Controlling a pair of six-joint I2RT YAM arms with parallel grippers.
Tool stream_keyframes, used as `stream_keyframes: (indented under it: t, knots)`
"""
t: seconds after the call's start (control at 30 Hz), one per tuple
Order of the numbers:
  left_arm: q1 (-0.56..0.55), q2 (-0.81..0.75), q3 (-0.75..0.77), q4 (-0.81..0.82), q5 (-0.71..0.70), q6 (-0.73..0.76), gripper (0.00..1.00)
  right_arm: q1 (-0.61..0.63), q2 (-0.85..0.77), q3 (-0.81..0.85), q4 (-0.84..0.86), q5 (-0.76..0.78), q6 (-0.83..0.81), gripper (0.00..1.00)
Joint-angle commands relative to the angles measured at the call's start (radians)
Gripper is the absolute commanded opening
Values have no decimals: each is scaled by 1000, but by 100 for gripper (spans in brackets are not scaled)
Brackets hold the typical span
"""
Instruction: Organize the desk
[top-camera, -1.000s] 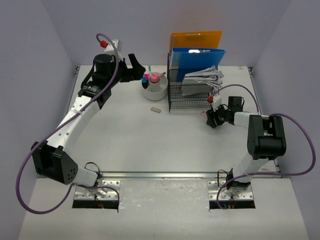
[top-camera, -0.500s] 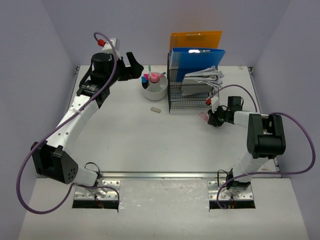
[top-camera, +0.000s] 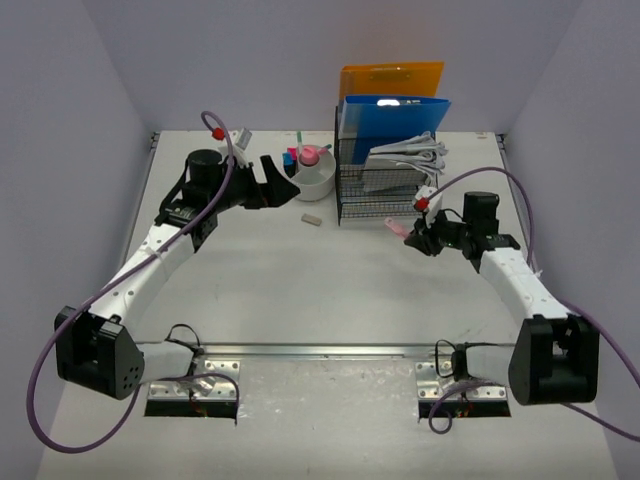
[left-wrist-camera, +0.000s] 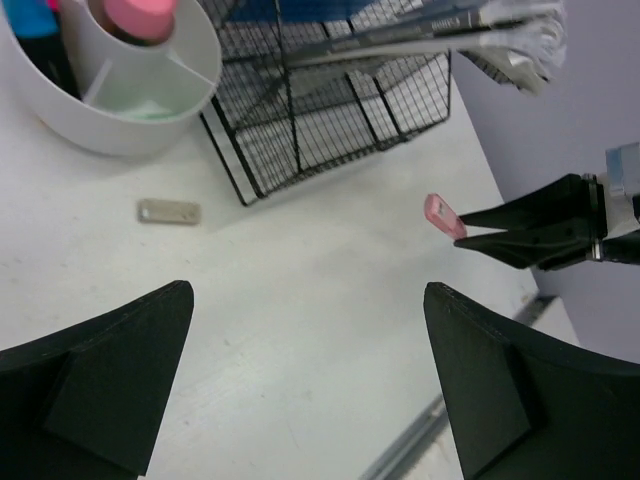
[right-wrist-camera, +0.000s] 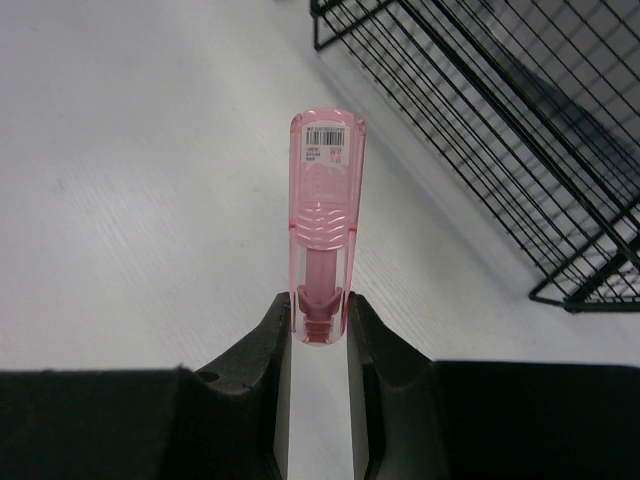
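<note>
Right end effector (right-wrist-camera: 320, 305) pinches a pink plastic stick (right-wrist-camera: 326, 190) by its tail, clear of the white table (top-camera: 300, 280) beside the wire rack (top-camera: 375, 195), presumably for stowing; left end effector (left-wrist-camera: 308, 292) stands wide.

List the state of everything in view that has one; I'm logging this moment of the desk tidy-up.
left pincer: open, empty, above the desk.
right pincer: shut on the pink stick.
pink stick: gripped at one end.
white cup: upright, items inside.
wire rack: upright, holding papers and folders.
grey piece: lying flat on the desk, loose.
</note>
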Motion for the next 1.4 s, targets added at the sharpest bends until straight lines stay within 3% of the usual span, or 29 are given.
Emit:
stream_keyframes:
  t: [0.0,0.17,0.33,0.53,0.77,0.97,1.0,1.03,1.1,1.17,1.27,1.37]
  knots:
    - [-17,-30,-38,85,122,-94,98,137,-69,26,57,-14,169,0]
    - [-122,-4,-48,126,117,-138,96,333,-59,94,162,108,317,0]
    - [-151,71,-59,144,152,-202,89,437,-16,170,204,164,368,0]
    - [-153,128,-87,214,215,-256,74,499,-1,195,211,181,370,0]
    - [-152,129,-117,292,282,-306,48,530,15,184,257,184,363,0]
    - [-145,130,-157,377,336,-375,7,542,31,175,300,197,370,1]
    - [-138,132,-158,378,338,-379,2,543,33,176,300,195,372,8]
    - [-132,134,-154,375,338,-377,0,543,36,177,297,194,374,22]
    - [-105,144,-130,320,295,-347,0,543,34,178,285,236,380,68]
    - [-57,177,-78,246,231,-274,0,542,25,172,273,286,382,96]
    - [-29,247,124,30,-44,-8,0,531,-11,139,251,376,367,99]
    - [-25,296,220,37,-243,123,0,512,-36,112,220,429,370,99]
